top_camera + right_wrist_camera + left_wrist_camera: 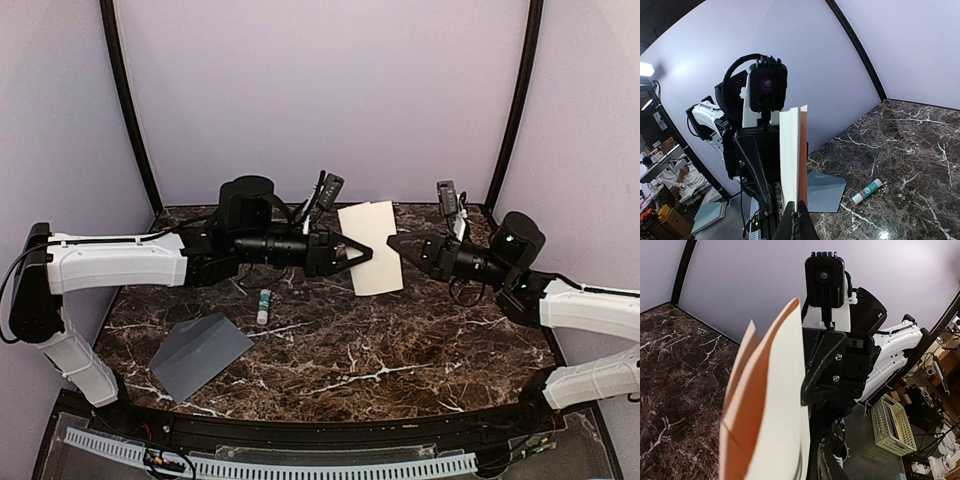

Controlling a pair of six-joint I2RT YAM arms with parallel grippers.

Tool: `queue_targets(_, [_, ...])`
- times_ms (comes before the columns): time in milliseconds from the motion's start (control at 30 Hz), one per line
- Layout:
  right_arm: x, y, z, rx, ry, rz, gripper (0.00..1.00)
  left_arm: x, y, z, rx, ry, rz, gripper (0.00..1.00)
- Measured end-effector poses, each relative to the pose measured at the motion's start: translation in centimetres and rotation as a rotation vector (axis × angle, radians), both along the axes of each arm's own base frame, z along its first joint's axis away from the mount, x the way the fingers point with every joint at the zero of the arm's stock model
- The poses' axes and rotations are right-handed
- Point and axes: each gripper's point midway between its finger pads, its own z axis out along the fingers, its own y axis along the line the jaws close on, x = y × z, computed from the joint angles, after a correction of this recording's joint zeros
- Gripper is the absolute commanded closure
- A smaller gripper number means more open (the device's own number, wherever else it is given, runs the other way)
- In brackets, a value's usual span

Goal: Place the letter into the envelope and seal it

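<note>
The cream letter (372, 235) is held in the air above the table's back middle, folded and upright. My right gripper (395, 241) is shut on its right edge. In the right wrist view the letter (790, 155) rises edge-on from my pinched jaws (799, 222). My left gripper (360, 252) is at the letter's left edge. In the left wrist view the letter (772, 405) stands beside one visible finger (840, 465) with a thin gap, so the jaws look open. The other finger is hidden. The grey envelope (200, 352) lies flat at the front left and also shows in the right wrist view (822, 190).
A white glue stick with a green label (264, 305) lies on the dark marble table (400, 350) between the envelope and the letter. It also shows in the right wrist view (867, 191). Pale walls enclose the back and sides.
</note>
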Motion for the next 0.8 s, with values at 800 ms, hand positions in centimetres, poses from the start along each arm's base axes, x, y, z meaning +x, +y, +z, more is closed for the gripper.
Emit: queue_targets(800, [0.59,-0.21,-1.12,-0.028,-0.016,-0.043,0.60,-0.04,-0.08,-0.22,0.012,-0.027,0.007,1.00])
